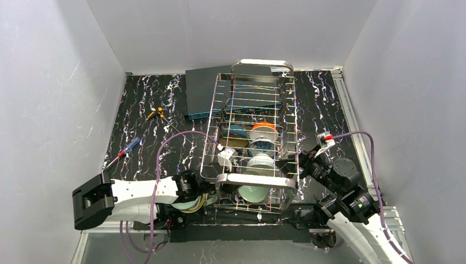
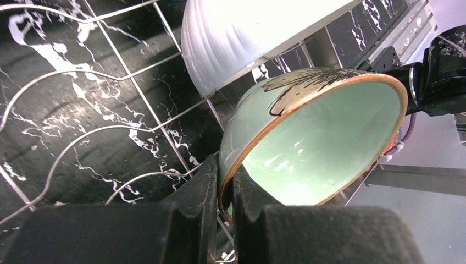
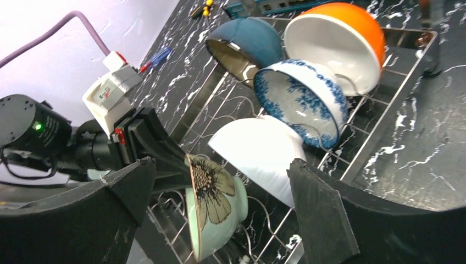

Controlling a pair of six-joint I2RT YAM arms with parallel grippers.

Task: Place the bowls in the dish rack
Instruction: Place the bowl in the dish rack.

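the left claw [image 2: 224, 186] is clamped together on the rim of the pale green bowl [image 2: 324, 148], one finger inside and one outside. that pinch lets it steer the bowl on edge rather than flat. the bowl is at the near end of the dish rack [image 1: 212, 144], tipped up with its mouth toward the arms' side, just in front of the white bowl [image 3: 258, 151]. behind that, the blue-patterned bowl [image 3: 302, 102], the orange bowl [image 3: 338, 38] and a dark blue bowl [image 3: 242, 47] lean much the same way in a row, likely so the tines prop each one. the right claw [image 3: 220, 165] stands wide apart beside the rack, gripping nothing, probably leaving the seating to the left. i cannot tell whether the green bowl's weight is fully on the wires.
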